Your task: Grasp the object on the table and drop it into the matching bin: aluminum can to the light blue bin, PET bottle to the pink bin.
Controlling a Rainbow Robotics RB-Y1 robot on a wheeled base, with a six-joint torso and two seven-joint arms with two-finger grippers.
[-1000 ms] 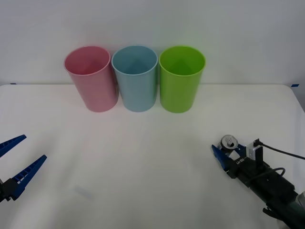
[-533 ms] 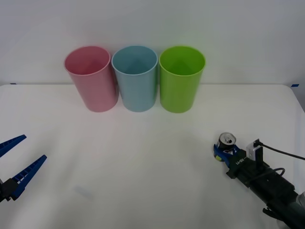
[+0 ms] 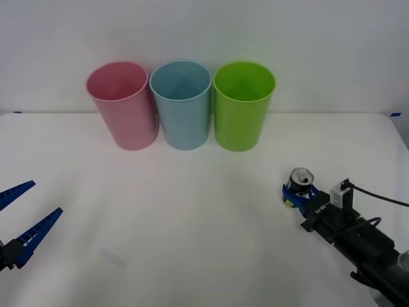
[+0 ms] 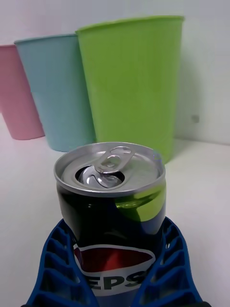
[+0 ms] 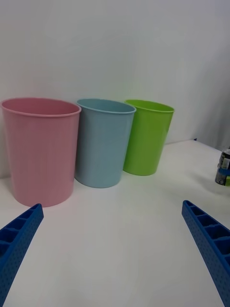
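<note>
The aluminum can (image 3: 300, 181), dark with a silver top and pull tab, sits upright between the blue fingers of my right gripper (image 3: 296, 194), just above the white table (image 3: 192, 230) at the right. In the right wrist view the can (image 4: 112, 206) stands with the gripper (image 4: 115, 235) shut on its lower body. The light blue bin (image 3: 183, 107) stands at the back between the pink bin (image 3: 124, 107) and a lime green bin (image 3: 243, 109). My left gripper (image 3: 42, 199) hovers open at the left edge, far from the can (image 5: 224, 168).
The three bins (image 5: 103, 144) touch side by side in a row near the back wall. A wide stretch of bare tabletop lies between the bins and both arms. A black cable trails from the right wrist (image 3: 377, 198).
The right gripper has risen and shifted slightly away from me with the can, so more of the can's body shows now. The left arm has not moved.
</note>
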